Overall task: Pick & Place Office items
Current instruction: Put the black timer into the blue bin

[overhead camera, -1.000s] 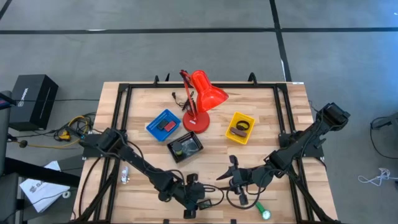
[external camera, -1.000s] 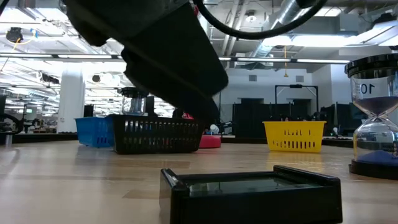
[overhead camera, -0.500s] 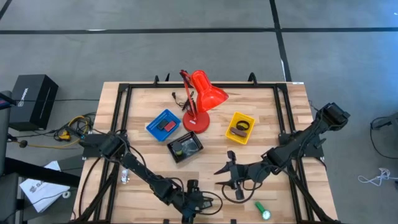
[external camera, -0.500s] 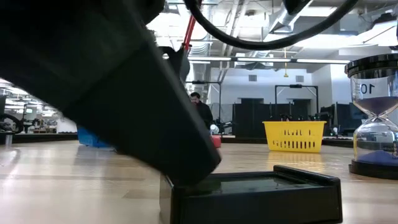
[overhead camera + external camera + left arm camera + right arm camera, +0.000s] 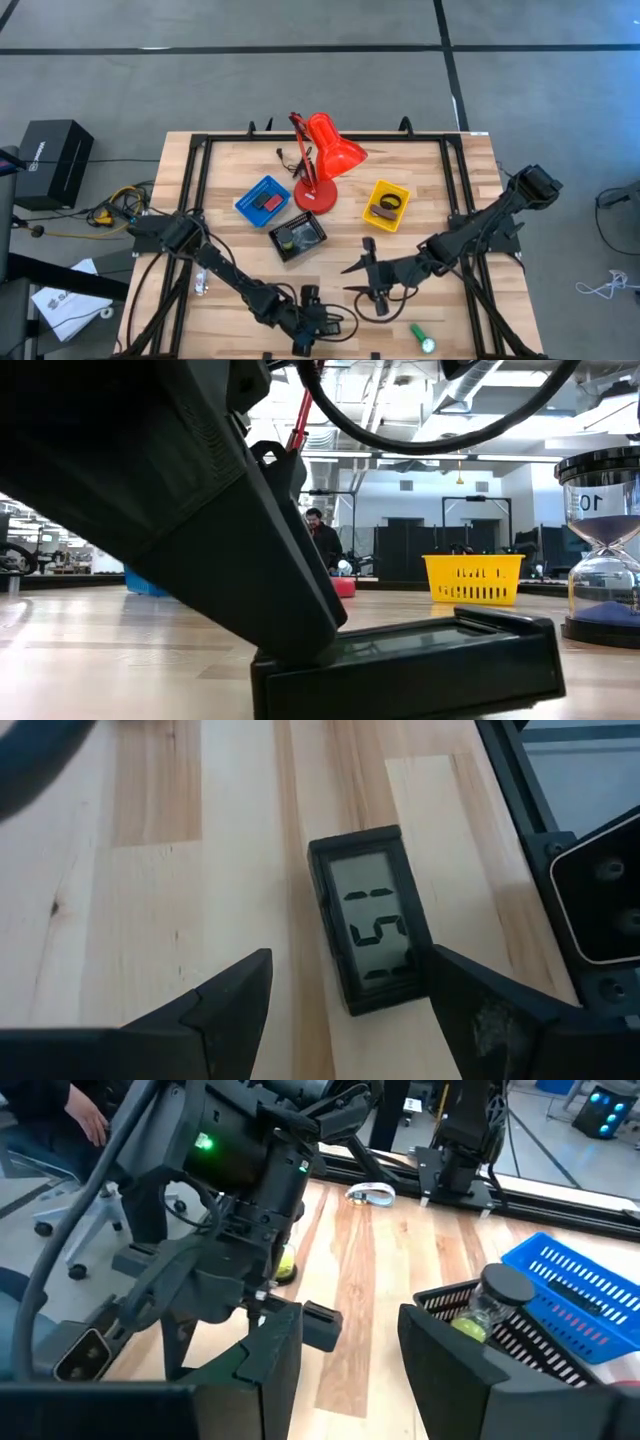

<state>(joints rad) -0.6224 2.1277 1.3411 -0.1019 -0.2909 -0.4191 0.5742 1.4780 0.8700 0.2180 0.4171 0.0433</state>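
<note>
The left gripper (image 5: 350, 995) is hovering low at the bottom centre of the high view, its fingers (image 5: 225, 1000) spread apart and straddling a small black digital clock (image 5: 370, 920). In the low view the clock (image 5: 400, 670) is sitting tilted, one end lifted off the worktop (image 5: 160, 900), with a finger resting against it; it is not clamped yet. It looks like a light, rigid plastic case with a smooth display face, so it may skid or tip; gripping across the two long side edges, clear of the screen, seems the safest hold. The right gripper (image 5: 350, 1345) is waiting over the lower middle of the worktop, fingers parted and empty. The blue tray (image 5: 263, 200), black tray (image 5: 297, 236) and yellow tray (image 5: 388, 204) are standing mid-frame.
</note>
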